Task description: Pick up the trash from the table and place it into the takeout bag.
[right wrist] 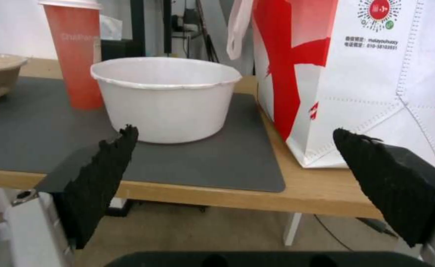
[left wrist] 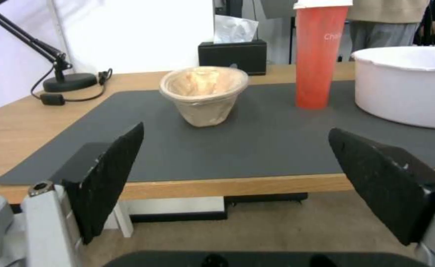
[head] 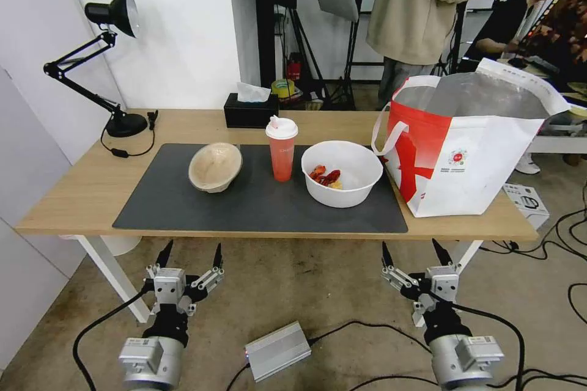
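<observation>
Light-wood table [head: 85, 189] spans the middle of the head view, a dark grey mat [head: 257, 201] across it. At centre right stands the takeout bag [head: 483, 165], mouth open, likely soft-walled. On the mat, from centre outward to the left: white plastic bowl [head: 342, 174] with red scraps, likely light, best taken at the rim; red drink cup [head: 282, 149], tall and tippable, best gripped mid-body; beige pulp bowl [head: 214, 166], tilted, probably light and crushable. Low in the frame, left gripper [head: 189, 256] and right gripper [head: 417, 255] hang spread wide, empty, before the table edge. Concrete floor with cables lies below.
</observation>
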Controlling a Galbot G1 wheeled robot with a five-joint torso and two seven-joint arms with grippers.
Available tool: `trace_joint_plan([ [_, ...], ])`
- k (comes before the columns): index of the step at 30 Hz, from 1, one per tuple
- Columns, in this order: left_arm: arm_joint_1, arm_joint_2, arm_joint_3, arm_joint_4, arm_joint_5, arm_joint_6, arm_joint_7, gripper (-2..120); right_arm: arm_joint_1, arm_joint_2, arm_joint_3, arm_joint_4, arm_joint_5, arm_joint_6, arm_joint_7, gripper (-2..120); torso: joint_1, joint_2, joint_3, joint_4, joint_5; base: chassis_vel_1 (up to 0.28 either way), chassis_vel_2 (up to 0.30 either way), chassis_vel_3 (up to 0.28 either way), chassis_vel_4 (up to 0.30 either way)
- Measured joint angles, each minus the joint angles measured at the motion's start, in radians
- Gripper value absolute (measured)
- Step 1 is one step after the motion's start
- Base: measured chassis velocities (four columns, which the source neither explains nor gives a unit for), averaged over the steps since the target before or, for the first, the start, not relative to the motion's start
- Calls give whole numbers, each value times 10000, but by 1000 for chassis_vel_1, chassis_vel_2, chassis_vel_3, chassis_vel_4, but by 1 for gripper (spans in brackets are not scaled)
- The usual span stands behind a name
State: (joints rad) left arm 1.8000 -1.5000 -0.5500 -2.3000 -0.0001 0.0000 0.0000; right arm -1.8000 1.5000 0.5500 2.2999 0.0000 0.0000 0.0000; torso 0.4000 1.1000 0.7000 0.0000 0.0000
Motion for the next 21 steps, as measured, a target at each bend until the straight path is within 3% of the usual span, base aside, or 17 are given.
trace_joint_plan([
  [14, -68, -53, 9, 169, 8, -186, -44, 100, 28, -35, 5, -62, 13, 8, 7, 100, 0, 0, 0, 0, 3, 0, 0, 0, 0],
  [16, -279, -228, 42, 701, 53, -765, -209, 100, 206, -249, 49, -403, 102, 198, 72, 100, -1, 1, -1, -1, -2, 0, 0, 0, 0],
  [17, -507, -417, 86, 1261, 107, -1406, -377, 100, 471, -552, 128, -889, 235, 470, 180, 100, 0, 0, 0, -1, 2, 0, 0, 0, 0],
  [18, -507, -417, 86, 1261, 107, -1406, -377, 100, 471, -552, 128, -889, 235, 470, 180, 100, 0, 0, 0, -1, 2, 0, 0, 0, 0],
  [21, -871, -731, 156, 2168, 178, -2476, -636, 100, 1176, -1373, 351, -2209, 598, 1233, 485, 100, 3, -3, 1, -2, 0, 0, 0, 0, 0],
])
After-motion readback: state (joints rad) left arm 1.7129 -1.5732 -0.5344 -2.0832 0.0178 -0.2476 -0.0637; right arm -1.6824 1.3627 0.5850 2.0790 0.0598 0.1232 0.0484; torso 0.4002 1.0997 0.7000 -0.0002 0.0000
